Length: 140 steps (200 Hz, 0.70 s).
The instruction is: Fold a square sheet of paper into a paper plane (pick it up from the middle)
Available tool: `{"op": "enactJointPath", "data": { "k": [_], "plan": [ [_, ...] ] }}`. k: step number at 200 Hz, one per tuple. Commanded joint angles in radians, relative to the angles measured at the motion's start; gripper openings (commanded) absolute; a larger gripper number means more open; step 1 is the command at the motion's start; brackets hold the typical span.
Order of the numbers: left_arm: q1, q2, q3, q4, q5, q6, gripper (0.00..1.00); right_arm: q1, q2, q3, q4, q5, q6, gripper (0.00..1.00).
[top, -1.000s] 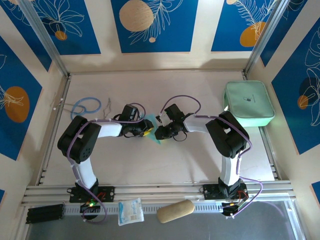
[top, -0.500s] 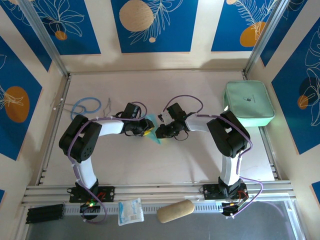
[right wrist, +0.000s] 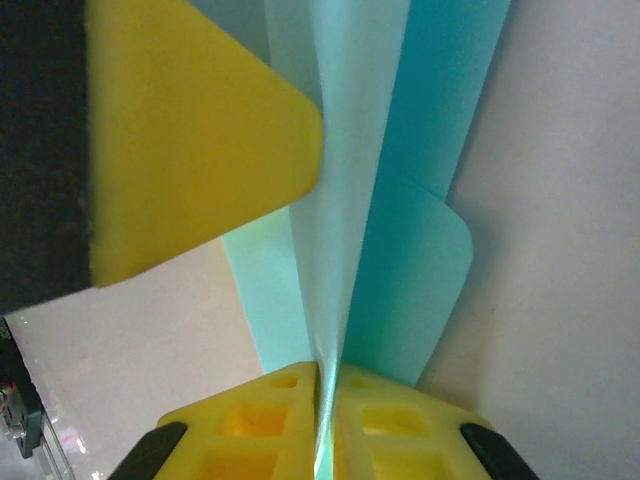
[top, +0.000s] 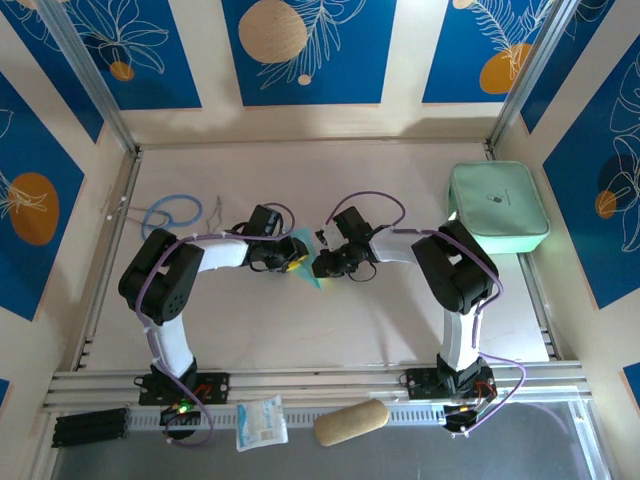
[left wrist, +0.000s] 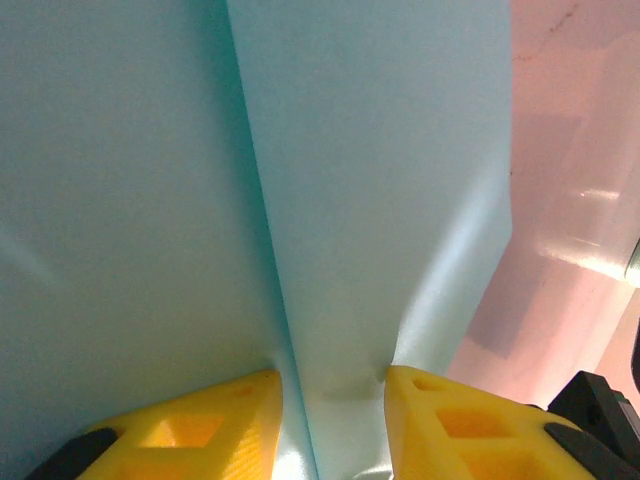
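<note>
**Both grippers at the folded paper, very little change**

Compared with one second ago, I see the left gripper [top: 294,260] moved slightly toward the middle. The right gripper [top: 322,263] and the paper plane [top: 311,273] are almost where they were, at the centre of the table [top: 300,180], between the two grippers.

In the right wrist view, the right gripper [right wrist: 328,375] is pinched tight on a thin edge of the paper plane [right wrist: 400,270].

In the left wrist view, the left gripper [left wrist: 330,385] has its yellow fingers [left wrist: 240,410] partly apart, with a creased band of paper between them. I cannot tell whether they press on it.

The paper is thin, smooth and light blue, in layered flaps with one sharp straight crease [left wrist: 262,230]. One corner looks rounded. The fingers are matte yellow wedges.
</note>
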Motion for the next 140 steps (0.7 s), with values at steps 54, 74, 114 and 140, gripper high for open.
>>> {"op": "enactJointPath", "data": {
  "k": [54,74,114,140],
  "plan": [
    [0.002,-0.047,-0.004,-0.024,-0.033,0.013,0.37,-0.042,0.033,0.002,0.013,-0.127,0.02,0.07],
    [0.014,-0.094,-0.026,0.036,-0.022,0.01,0.38,-0.054,0.034,-0.003,0.022,-0.156,0.03,0.07],
    [0.02,-0.111,-0.083,0.195,0.038,0.003,0.29,-0.084,0.042,-0.007,0.048,-0.225,0.054,0.07],
    [0.02,-0.066,-0.098,0.313,0.097,-0.028,0.23,-0.097,0.054,-0.003,0.05,-0.255,0.063,0.07]
  ]
}}
